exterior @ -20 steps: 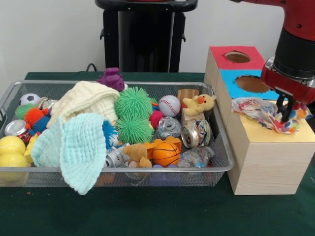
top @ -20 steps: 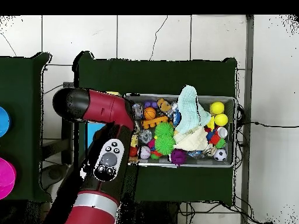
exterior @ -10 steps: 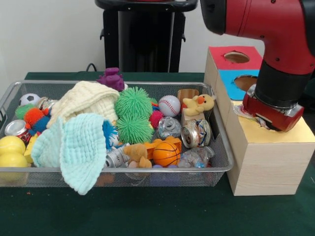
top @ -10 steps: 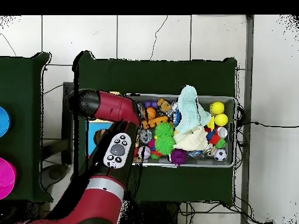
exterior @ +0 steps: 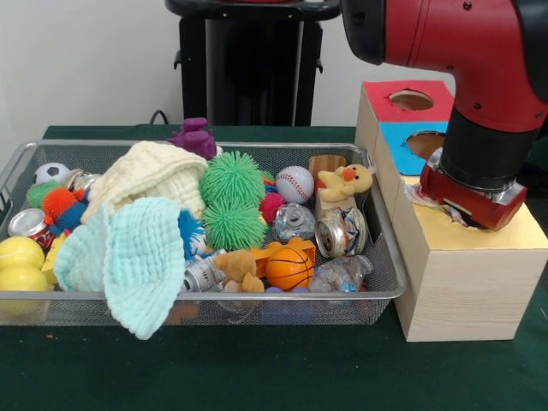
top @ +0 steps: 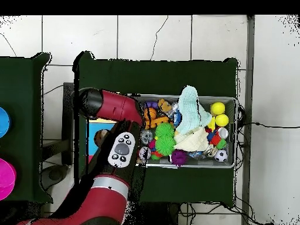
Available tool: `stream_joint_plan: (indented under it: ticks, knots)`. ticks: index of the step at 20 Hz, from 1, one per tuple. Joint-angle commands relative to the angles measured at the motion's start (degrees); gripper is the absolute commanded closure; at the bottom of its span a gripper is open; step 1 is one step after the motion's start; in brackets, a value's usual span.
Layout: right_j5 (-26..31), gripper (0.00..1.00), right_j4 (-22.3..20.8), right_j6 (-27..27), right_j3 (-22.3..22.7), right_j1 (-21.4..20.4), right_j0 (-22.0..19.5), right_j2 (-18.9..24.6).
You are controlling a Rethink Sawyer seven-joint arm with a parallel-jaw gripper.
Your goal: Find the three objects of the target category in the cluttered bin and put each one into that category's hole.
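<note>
The gripper (exterior: 469, 199) is pressed down onto the yellow top (exterior: 524, 235) of the nearest pale wooden box, over the spot where its hole lies. The hole itself is hidden under the gripper. Only a small edge of a white printed cloth (exterior: 417, 193) shows at the gripper's left side on the yellow top. The wire mesh bin (exterior: 377, 295) stands left of the boxes and is full of toys. No other printed cloth shows in it. In the overhead view the red arm (top: 111, 108) covers the box and hides the gripper.
In the bin lie a mint waffle cloth (exterior: 128, 253), a cream waffle cloth (exterior: 154, 175), green spiky balls (exterior: 233, 180), a basketball (exterior: 288, 267), a baseball (exterior: 294, 183), a duck plush (exterior: 345, 181) and cans. Behind the yellow top are the blue-topped hole (exterior: 425, 144) and the red-topped hole (exterior: 412, 99).
One second ago the gripper held the printed cloth spread over the yellow top. The arm has since come down, and most of the cloth has gone out of sight beneath it.
</note>
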Motion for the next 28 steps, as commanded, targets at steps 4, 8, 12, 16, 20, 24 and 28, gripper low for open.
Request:
stream_joint_plan:
  ticks: [4,8,12,16,20,24,28]
  knots:
    - [-11.8,1.00,-4.5,6.2,-0.1,7.8,-2.4,2.0]
    - [-6.4,1.00,-6.7,5.5,-1.0,4.4,-1.8,-1.1]
    - [0.1,1.00,-8.4,5.0,-2.9,0.8,-1.2,-3.8]
    - [4.2,1.00,-9.1,5.0,-4.2,-1.3,-1.4,-4.1]
    - [7.6,1.00,-10.3,5.2,-5.7,-2.3,-1.2,-5.0]
    - [8.7,1.00,-10.7,6.3,-6.0,-2.8,-1.1,-4.9]
    - [11.1,1.00,-10.9,7.3,-6.2,-3.7,-0.8,-4.8]
